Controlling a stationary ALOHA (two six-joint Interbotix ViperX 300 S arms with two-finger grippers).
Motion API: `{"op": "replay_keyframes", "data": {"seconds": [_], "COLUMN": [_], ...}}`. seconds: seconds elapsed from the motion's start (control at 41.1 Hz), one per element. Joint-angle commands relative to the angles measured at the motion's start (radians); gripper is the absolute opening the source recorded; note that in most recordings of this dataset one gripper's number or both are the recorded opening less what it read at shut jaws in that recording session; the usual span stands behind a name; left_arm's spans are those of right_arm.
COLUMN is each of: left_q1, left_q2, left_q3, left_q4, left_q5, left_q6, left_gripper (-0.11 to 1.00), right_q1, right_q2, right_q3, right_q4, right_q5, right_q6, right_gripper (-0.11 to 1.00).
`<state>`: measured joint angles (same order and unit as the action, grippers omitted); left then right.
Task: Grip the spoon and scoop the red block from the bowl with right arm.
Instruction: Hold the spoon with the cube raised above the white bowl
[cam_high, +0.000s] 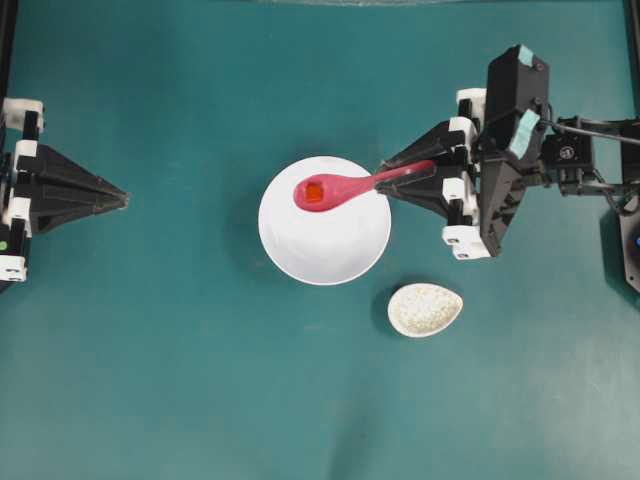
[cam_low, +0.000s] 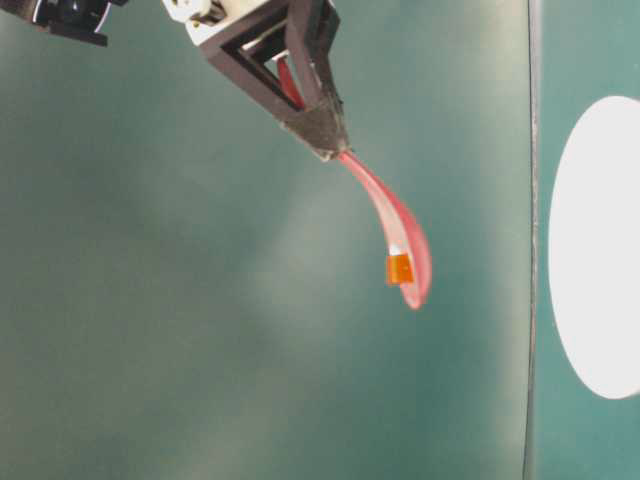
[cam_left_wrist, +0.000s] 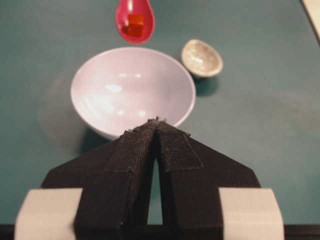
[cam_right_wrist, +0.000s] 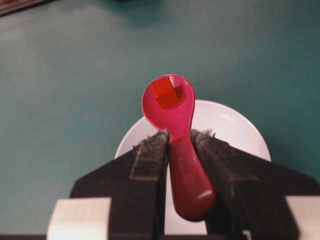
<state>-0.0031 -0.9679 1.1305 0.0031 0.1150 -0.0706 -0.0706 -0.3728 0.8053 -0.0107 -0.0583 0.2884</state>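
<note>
Clamped in the right pincer (cam_right_wrist: 181, 145), a glossy pink-magenta spoon (cam_right_wrist: 172, 117) carries the tiny red-orange block (cam_right_wrist: 166, 93) above the round white bowl (cam_high: 330, 240) at frame centre; the left pincer (cam_left_wrist: 156, 125) rests closed, empty.

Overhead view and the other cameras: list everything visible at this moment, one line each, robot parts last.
bowl: one, plain white, centre of the table, nothing inside it.
spoon: one, glossy pink-magenta, lifted above the bowl, handle clamped in the right gripper.
red block: one, red-orange, sitting in the spoon's scoop.
small dish: one, speckled cream, on the table beside the bowl, toward the right arm's side.
table: one, teal surface.
left gripper: one, black and white, shut, empty, at the left edge.
right gripper: one, black with white and teal parts, shut on the spoon.
</note>
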Motion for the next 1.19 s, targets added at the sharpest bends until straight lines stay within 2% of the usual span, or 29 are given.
{"op": "replay_keyframes", "data": {"seconds": [0.0, 0.608, 1.168], "left_q1": [-0.003, -0.002, -0.002], "left_q2": [0.008, 0.002, -0.003], "left_q3": [-0.029, -0.029, -0.029], "left_q4": [0.002, 0.002, 0.002], "left_q5": [-0.008, -0.003, -0.003], "left_q6": [-0.002, -0.006, -0.006], "left_gripper": [0.0, 0.0, 0.0], "right_q1": [0.002, 0.0, 0.0], "right_q2": [-0.025, -0.032, -0.034], "right_q3": [-0.02, -0.015, -0.015], "right_q4": [0.009, 0.041, 0.058], "right_q5": [-0.025, -0.038, -0.035], "right_q6": [0.002, 0.003, 0.04], "right_gripper": [0.23, 0.23, 0.23]}}
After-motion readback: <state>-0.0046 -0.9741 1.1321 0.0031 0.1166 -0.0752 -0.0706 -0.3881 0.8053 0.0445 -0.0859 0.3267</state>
